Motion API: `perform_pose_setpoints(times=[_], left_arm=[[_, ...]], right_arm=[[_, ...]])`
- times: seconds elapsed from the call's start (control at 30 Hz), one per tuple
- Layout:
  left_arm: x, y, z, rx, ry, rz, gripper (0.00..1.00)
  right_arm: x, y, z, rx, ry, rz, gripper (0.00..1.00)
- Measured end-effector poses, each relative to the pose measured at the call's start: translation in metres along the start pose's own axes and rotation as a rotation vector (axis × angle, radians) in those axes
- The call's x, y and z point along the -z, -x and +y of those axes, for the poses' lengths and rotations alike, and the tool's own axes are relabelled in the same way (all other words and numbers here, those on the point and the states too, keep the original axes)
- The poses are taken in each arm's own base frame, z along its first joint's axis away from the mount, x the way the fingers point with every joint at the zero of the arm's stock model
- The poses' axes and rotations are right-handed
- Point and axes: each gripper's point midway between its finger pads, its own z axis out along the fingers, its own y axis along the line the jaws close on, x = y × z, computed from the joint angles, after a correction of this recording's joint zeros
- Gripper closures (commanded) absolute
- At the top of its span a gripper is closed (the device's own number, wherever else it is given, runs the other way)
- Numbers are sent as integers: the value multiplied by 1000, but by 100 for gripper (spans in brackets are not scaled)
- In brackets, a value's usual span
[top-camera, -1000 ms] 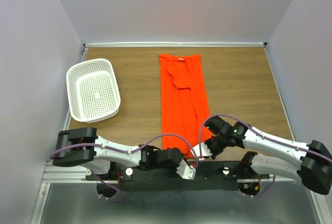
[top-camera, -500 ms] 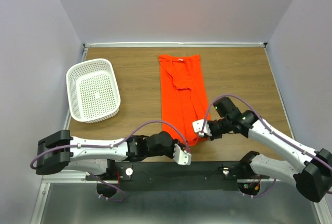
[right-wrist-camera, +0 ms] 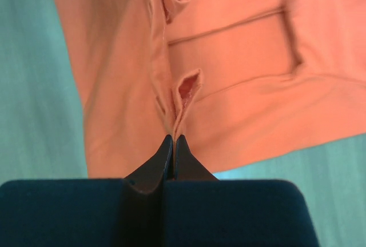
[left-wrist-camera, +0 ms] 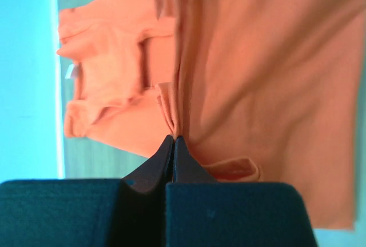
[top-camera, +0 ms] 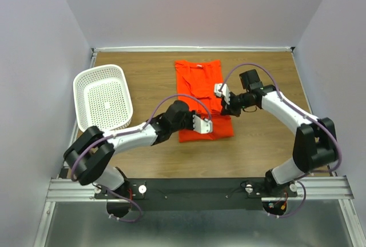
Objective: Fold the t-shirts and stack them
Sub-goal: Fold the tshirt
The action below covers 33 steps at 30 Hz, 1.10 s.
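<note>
The orange-red t-shirt lies in the middle of the table, its near end doubled back over itself. My left gripper is shut on a pinch of its cloth over the near part. The left wrist view shows that pinch at the tips and the t-shirt spread beyond. My right gripper is shut on a pinch of cloth at the shirt's right edge. The right wrist view shows that pinch at the tips with the t-shirt behind. A small white neck label shows.
A white perforated basket stands at the left of the table. The back wall edge runs behind the shirt's far end. Bare wood lies to the right of the shirt and along the near edge.
Both grippers have moved away from the near edge toward the middle, carrying the shirt's near end up and back over the rest. The shirt now looks shorter.
</note>
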Motion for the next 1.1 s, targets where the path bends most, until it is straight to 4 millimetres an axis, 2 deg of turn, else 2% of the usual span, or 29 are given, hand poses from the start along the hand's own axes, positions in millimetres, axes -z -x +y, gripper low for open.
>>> perform_pose_setpoints(times=[0.13,0.27,0.43,0.8,1.1], left_arm=[[-21,-18,39,-7,40,30,100],[-28,-41,67,-1,75,63,100],[-37,-58,90,-1,101,75,100],[-66,-52,114,-50,105,53,100],[-72,-54,124,-61,109,59,100]], right_arm=[[-13,6,-39,-37,-37,6,100],[-22,8,-75,-66,-79,8,99],[-32,10,-107,-105,-130,10,99],[-19,-7,-131,-200,-230,38,99],[-19,-10,-138,-234,-263,46,99]])
